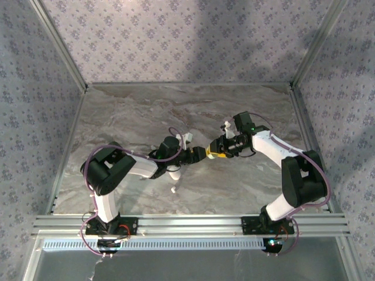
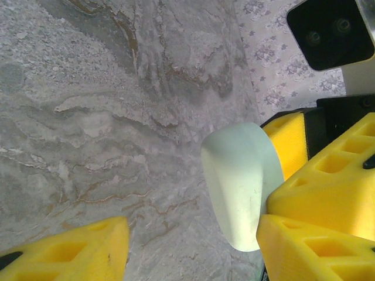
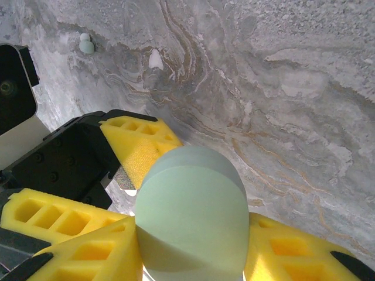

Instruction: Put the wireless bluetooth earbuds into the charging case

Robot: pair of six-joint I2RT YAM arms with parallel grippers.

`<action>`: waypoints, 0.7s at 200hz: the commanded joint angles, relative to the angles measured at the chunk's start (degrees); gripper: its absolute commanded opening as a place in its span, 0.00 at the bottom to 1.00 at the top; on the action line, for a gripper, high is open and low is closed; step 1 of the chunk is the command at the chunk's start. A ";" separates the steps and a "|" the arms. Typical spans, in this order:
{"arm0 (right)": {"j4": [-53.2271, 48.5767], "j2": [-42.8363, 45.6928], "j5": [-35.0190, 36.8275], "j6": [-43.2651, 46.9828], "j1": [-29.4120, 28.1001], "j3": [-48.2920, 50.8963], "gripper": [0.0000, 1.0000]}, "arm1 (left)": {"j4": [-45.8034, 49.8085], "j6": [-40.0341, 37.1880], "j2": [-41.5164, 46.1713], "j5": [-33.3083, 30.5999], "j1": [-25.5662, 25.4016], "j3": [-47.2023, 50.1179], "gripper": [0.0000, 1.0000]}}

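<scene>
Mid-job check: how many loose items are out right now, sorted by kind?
Charging case, pale green: 1
Earbuds, small pale bits lying on the table: 2
Total: 3

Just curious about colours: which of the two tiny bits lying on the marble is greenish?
The earbud at the far upper left of the right wrist view, pale green; the other bit is plain white.
</scene>
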State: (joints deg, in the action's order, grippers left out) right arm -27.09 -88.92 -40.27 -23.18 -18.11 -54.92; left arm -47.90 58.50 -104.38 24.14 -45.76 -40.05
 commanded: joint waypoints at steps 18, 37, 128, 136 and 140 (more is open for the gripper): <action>1.69 1.47 -9.29 -1.69 -1.59 0.56 0.42 | 3.81 -2.07 -2.03 -3.35 -0.62 -2.62 0.61; 1.93 2.02 -9.88 -1.99 -1.49 0.89 0.42 | 4.18 -1.99 -2.70 -3.79 -0.37 -2.49 0.61; 1.20 2.64 -9.79 -1.35 -0.31 1.57 0.42 | 4.44 -1.81 -3.92 -3.71 0.49 -2.06 0.61; 1.21 2.32 -9.65 -1.12 -0.13 1.74 0.42 | 4.24 -1.72 -3.58 -3.66 0.64 -1.72 0.61; 1.23 2.16 -9.52 -1.01 -0.09 1.85 0.42 | 4.21 -1.72 -3.36 -3.66 0.62 -1.60 0.61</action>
State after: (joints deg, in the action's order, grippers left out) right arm -25.39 -86.28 -43.53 -24.62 -17.26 -53.65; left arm -43.46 57.54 -107.55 21.65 -45.10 -41.21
